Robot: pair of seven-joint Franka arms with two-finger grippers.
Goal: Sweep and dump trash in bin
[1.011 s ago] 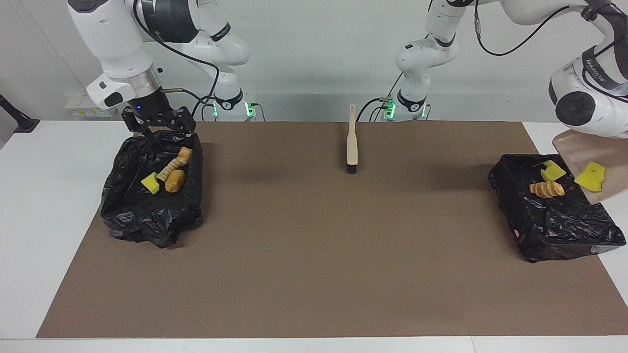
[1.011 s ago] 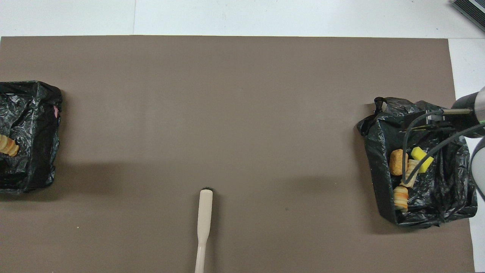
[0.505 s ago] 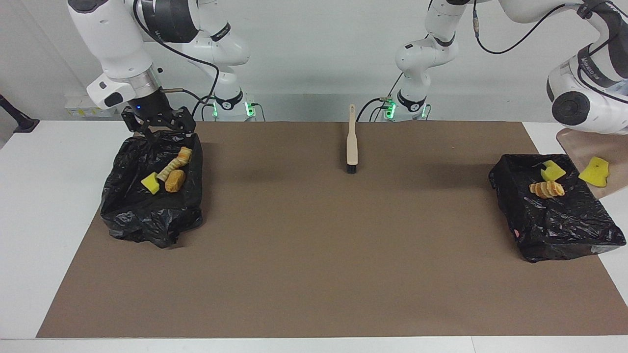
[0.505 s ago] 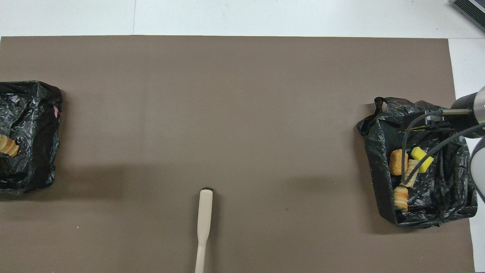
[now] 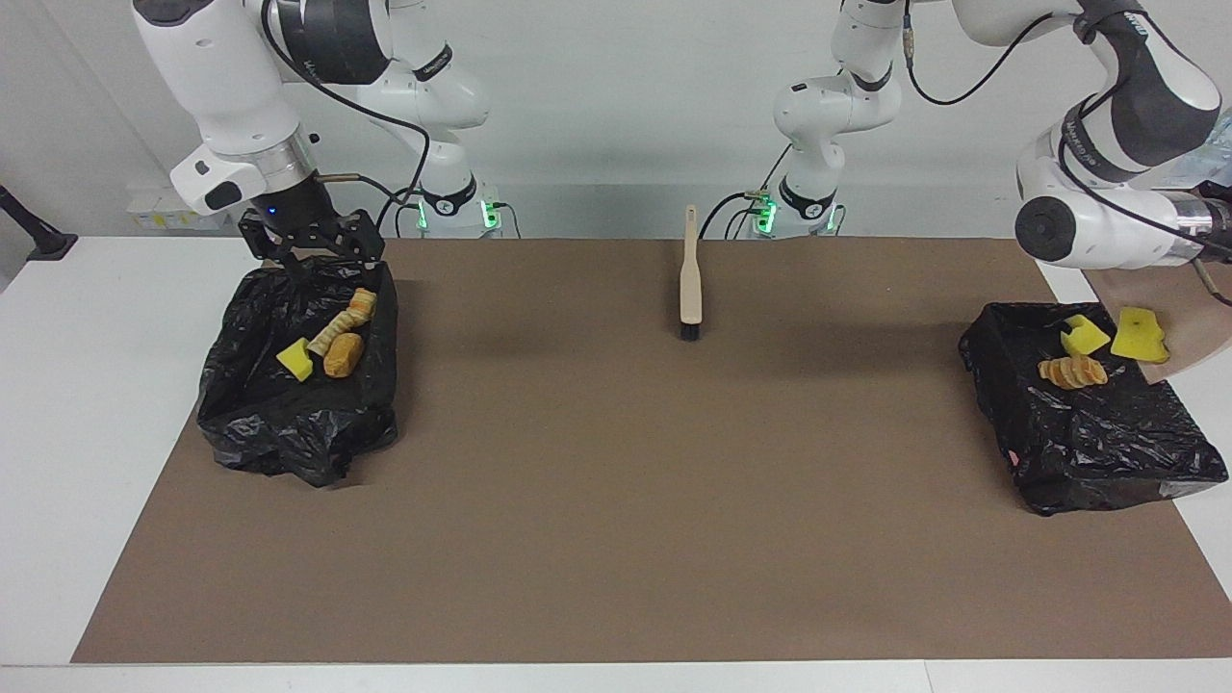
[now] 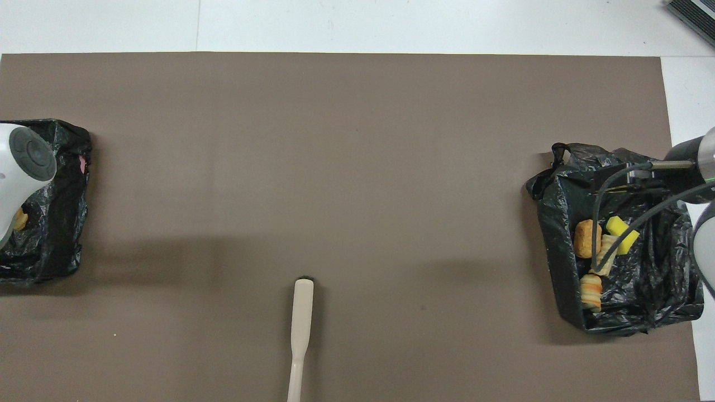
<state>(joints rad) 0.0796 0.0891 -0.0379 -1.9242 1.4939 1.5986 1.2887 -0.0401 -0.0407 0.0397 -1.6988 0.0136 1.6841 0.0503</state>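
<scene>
Shifted since earlier frame: left arm [image 5: 1107, 135] swung inward at upper right of facing view; sponge [image 5: 1139, 334] slid down tilted dustpan [image 5: 1198, 308], now just beside rim of right-frame bin [image 5: 1088, 443]. Left gripper cut off by right edge, closed on dustpan. Remaining trash [image 5: 344, 354] binned: yellow chunk [image 5: 1085, 335] and bread lump [image 5: 1071, 371] in right-frame bin; one chunk, three lumps in left-frame bin [image 5: 279, 433]. Right gripper [image 5: 310, 255] at upper left, over that bin's rim, fingers spread wide, holding nothing. Brush [image 5: 690, 289] flat on mat [image 5: 616, 500], top centre.
</scene>
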